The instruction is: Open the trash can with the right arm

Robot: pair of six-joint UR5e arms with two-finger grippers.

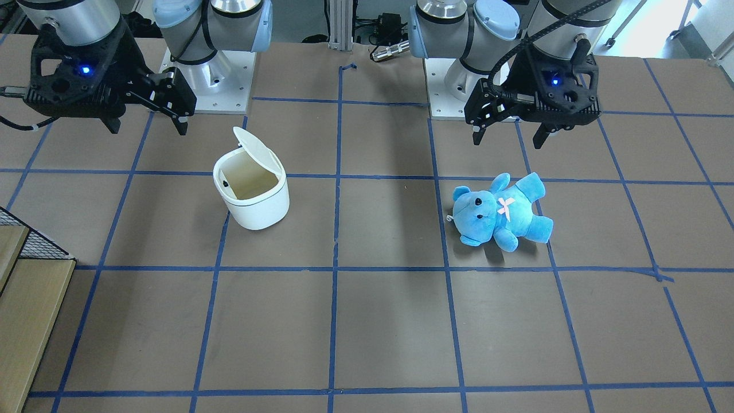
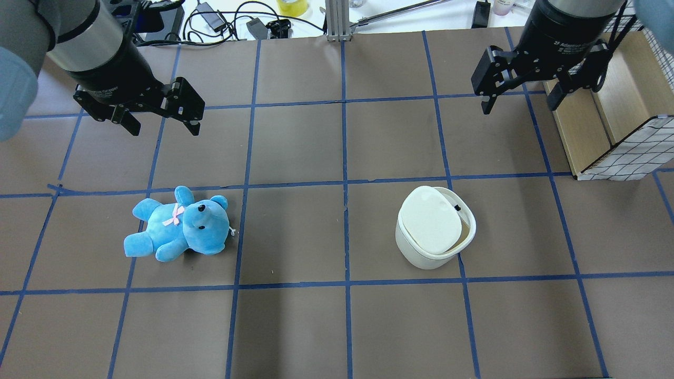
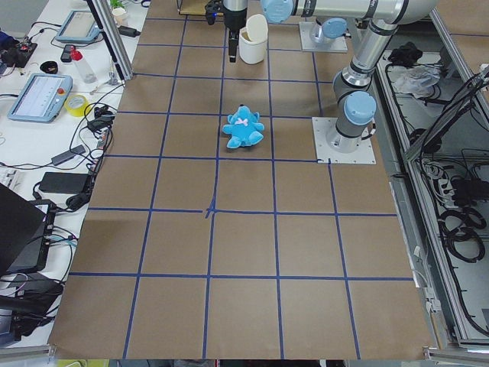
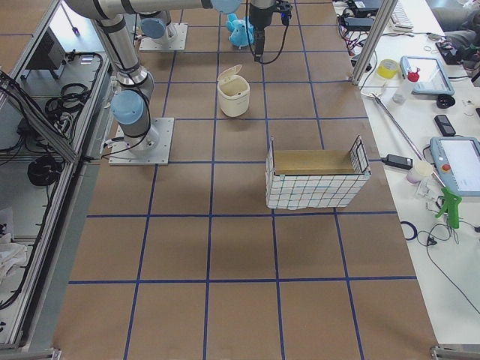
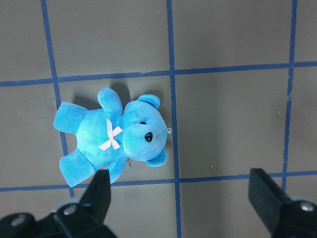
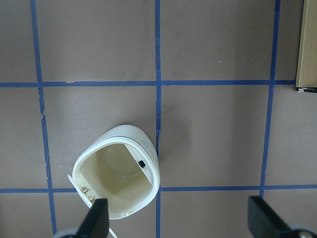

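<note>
The white trash can [image 1: 255, 209] stands on the table with its lid [image 1: 258, 150] tipped up and its beige inside showing. It also shows in the overhead view [image 2: 421, 252] and in the right wrist view [image 6: 119, 173], where I look down into it. My right gripper [image 1: 149, 123] [image 2: 518, 105] [image 6: 178, 220] is open and empty. It hangs high above the table, apart from the can, beyond it and to its right in the overhead view. My left gripper [image 1: 507, 140] [image 2: 164, 129] [image 5: 183, 198] is open and empty above a blue teddy bear [image 1: 502, 211] [image 5: 114, 139].
A wire-mesh basket with wooden panels [image 2: 605, 121] [image 4: 315, 180] stands at the table's right edge, close beside the right gripper. The teddy bear [image 2: 179, 231] lies on its back on the left half. Blue tape lines grid the brown table top [image 2: 342, 326].
</note>
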